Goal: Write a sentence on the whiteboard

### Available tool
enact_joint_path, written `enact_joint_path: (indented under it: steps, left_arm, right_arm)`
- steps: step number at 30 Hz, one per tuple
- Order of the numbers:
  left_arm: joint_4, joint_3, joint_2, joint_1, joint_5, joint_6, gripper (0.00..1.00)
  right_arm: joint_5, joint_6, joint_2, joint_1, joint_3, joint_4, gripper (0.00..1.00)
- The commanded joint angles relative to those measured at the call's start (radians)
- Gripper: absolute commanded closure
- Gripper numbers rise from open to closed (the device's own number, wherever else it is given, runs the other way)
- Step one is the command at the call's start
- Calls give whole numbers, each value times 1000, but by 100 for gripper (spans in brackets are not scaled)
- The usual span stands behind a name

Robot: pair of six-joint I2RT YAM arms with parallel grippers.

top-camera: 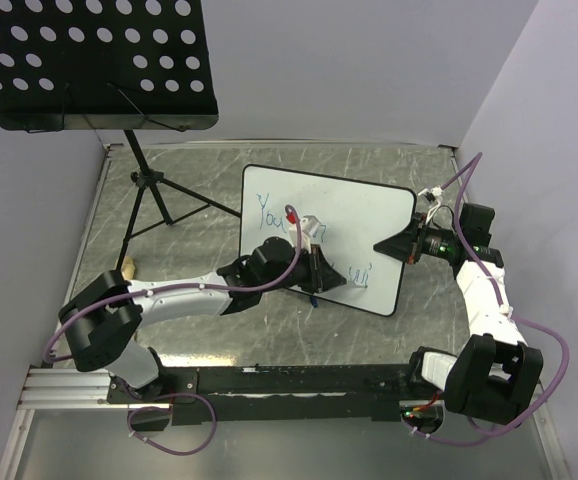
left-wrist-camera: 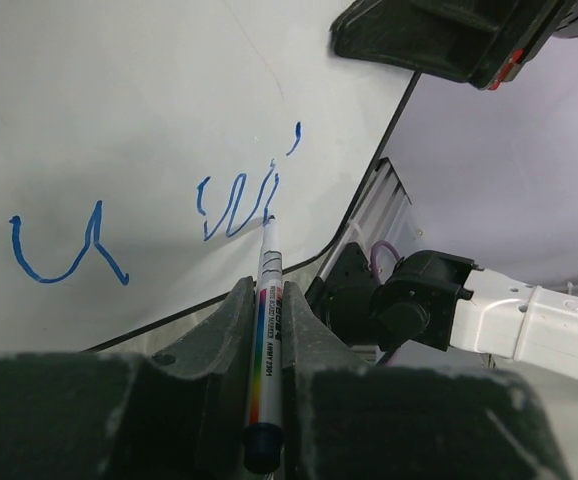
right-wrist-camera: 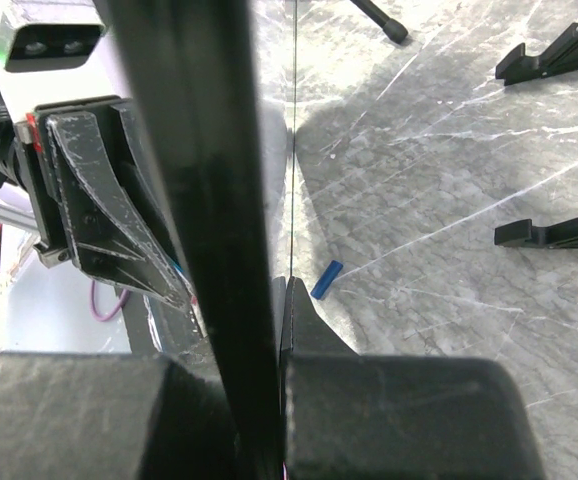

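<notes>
at the far left of the top view a black perforated music-stand tray (top-camera: 99, 60) is carried on its tripod, well apart from the work. the left arm (top-camera: 169, 298) is stretched across the surface (top-camera: 299, 345) toward the whiteboard (top-camera: 359, 205). the left jaws are closed narrowly on a marker (left-wrist-camera: 270, 255), gripped along its barrel with the tip pointing forward past the jaws. the tip is set against the board at the foot of the last blue stroke. the sentence (left-wrist-camera: 237, 205) is laid in two lines: "you" at the upper left, partly hidden by the arm, and "u wi" on the lower line in the left wrist view. the board is placed near mid-surface with its long axis running left to right, slightly slanted, and its face turned toward the left arm. the unwritten part of the lower line lies directly right of the tip, a short white band ending at the rounded corner. the next stroke is therefore judged to run rightward along the long axis. the right edge of the board is clamped by the right jaws, so the right arm (top-camera: 484, 290) serves as holder only and the left arm is nearer the writing. a small blue piece (right-wrist-camera: 326, 279) lies on the surface beyond the board.
</notes>
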Motion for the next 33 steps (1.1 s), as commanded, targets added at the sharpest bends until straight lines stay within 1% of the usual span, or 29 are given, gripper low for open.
enact_joint_path:
  steps: [1,7,11,14,27,33]
  left_arm:
    - [64,32,-69,3,5,-10,99]
    - [67,1,-115,3,-4,-7,99]
    - [142,-51,-127,3,3,-12,99]
    - [161,-68,-138,3,6,-9,99]
    - [176,-97,-186,3,-1,35,99]
    - [164,-86,-187,3,0,55,99]
  right_arm:
    - [-246,8,-31,5,52,48,100]
    - [-243,8,-36,5,51,46,100]
    - [-241,13,-36,5,49,54,100]
    - [-241,11,-31,5,51,53,100]
    - [-240,-4,-27,5,55,39,100]
    - [-237,-1,-24,4,55,40,100]
